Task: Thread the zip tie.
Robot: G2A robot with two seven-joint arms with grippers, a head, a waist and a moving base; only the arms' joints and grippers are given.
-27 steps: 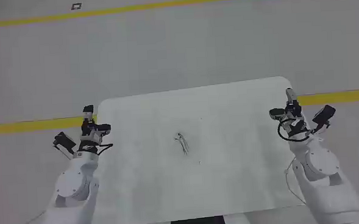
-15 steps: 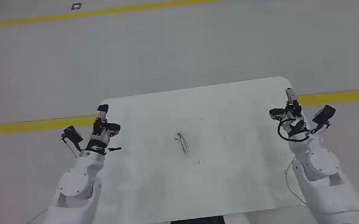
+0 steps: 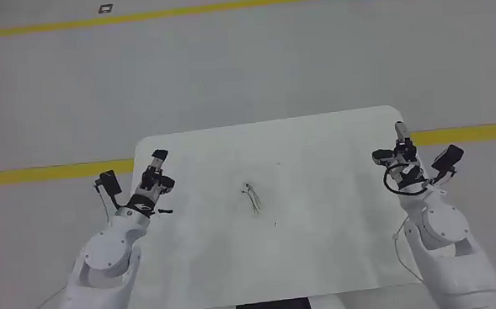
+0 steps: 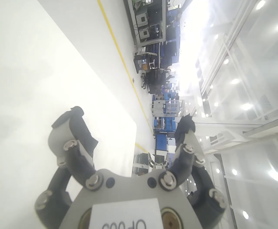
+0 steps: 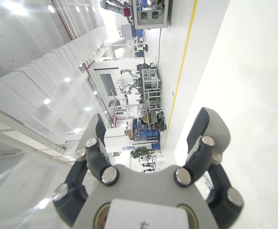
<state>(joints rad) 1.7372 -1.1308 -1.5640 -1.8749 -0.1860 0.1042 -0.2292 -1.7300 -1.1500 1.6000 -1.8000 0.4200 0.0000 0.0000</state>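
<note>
The thin dark plastic zip tie (image 3: 251,197) is lying mid-frame, likely light and springy; pinching near an end seems best. The left hand (image 4: 130,117) and right hand (image 5: 151,115) are hanging released.

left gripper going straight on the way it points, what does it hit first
Looks free: the left gripper aims past the far edge of the table; the zip tie lies well aside, mid-table. Depth unclear.
</note>
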